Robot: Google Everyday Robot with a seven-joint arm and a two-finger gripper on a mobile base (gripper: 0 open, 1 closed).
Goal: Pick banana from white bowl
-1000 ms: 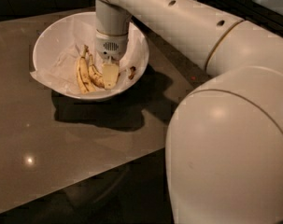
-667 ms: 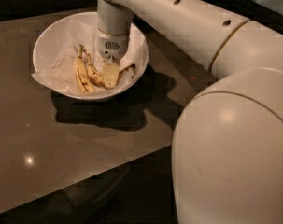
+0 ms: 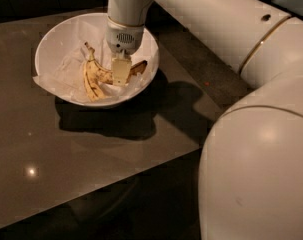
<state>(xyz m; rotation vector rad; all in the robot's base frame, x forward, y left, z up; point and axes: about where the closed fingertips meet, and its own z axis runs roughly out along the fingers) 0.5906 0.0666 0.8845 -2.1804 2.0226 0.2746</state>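
Observation:
The white bowl [image 3: 51, 44], lined with crumpled white paper, stands near the dark table's far edge. Two bananas lie in it. The curved speckled banana [image 3: 137, 68] with a dark tip runs left to right under my gripper [image 3: 120, 73]. The gripper reaches straight down into the bowl's right half and is shut across this banana's middle. One pale finger [image 3: 120, 70] shows in front of it. The straighter, dark-streaked banana [image 3: 90, 79] lies just left of the gripper, its stem pointing to the far rim.
The glossy brown table [image 3: 91, 154] ends at a front edge running to the upper right, with dark floor beyond. My large white arm [image 3: 251, 149] fills the right side and crosses above the bowl's far right.
The gripper has risen slightly inside the bowl. The curved banana's dark tip has come up with it. The bowl and the streaked banana stay where they were.

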